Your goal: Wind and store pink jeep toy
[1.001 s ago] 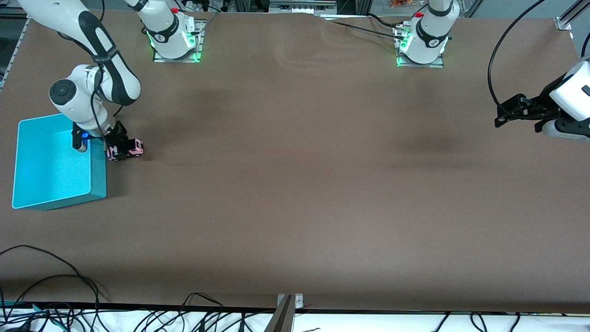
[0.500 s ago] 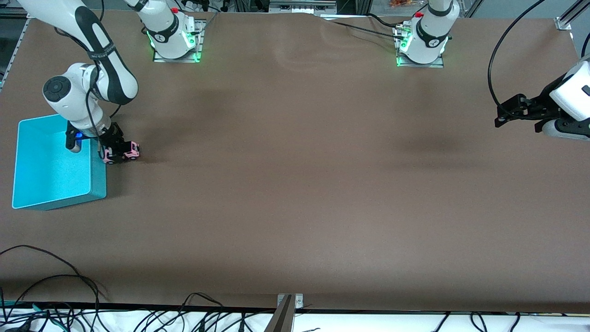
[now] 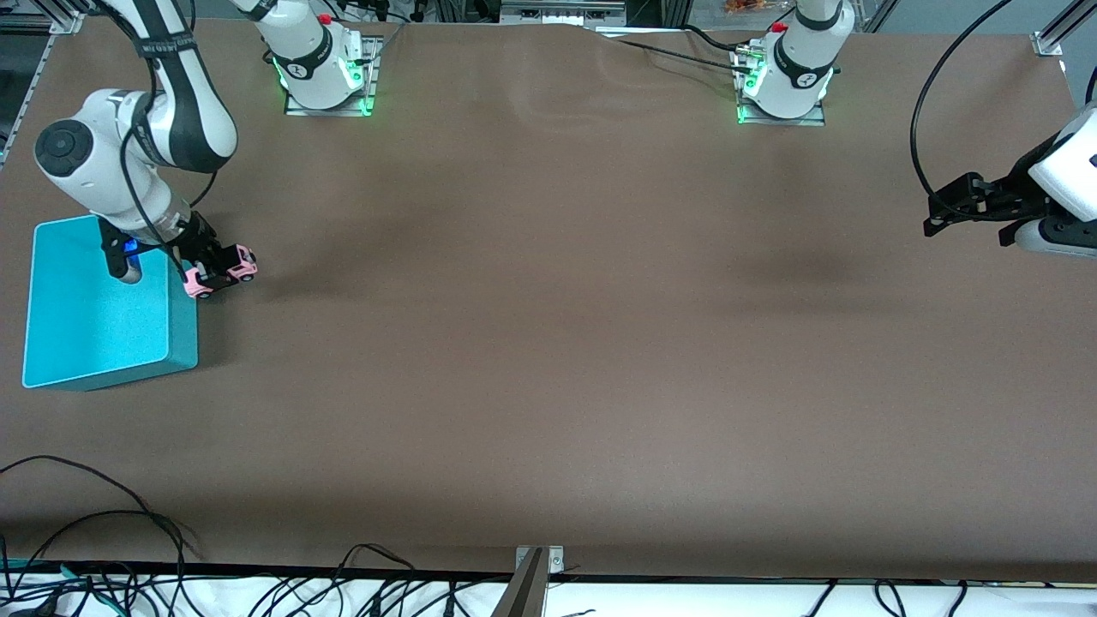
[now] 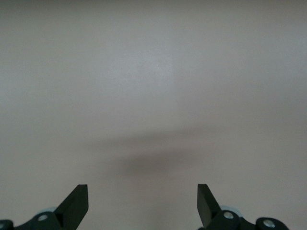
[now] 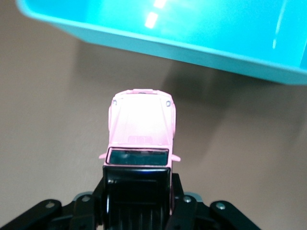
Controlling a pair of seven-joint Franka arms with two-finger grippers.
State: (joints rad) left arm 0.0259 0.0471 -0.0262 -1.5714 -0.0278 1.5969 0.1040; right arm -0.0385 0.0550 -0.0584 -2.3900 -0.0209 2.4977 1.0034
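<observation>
In the last second I've lifted the jeep (image 3: pixel 221 272) off the table and carried it toward the bin (image 3: pixel 94 300); it now hangs in the air just beside the bin's wall at the right arm's end of the table. My right claw (image 5: pixel 138 191) is clamped on its black rear roof, so I judge only the drop into the bin is left. My left claw (image 4: pixel 142 206) waits spread wide with nothing in it, over bare table (image 3: pixel 600 343).

Small pink jeep toy (image 5: pixel 141 125) of smooth, glossy plastic with a shiny dark windscreen, turquoise plastic bin (image 3: pixel 101 334) with a fine grainy floor and glossy walls, matt brown table covering (image 3: pixel 548 343) lay slightly rippled, matt black right gripper (image 3: pixel 212 264) clasped the toy
</observation>
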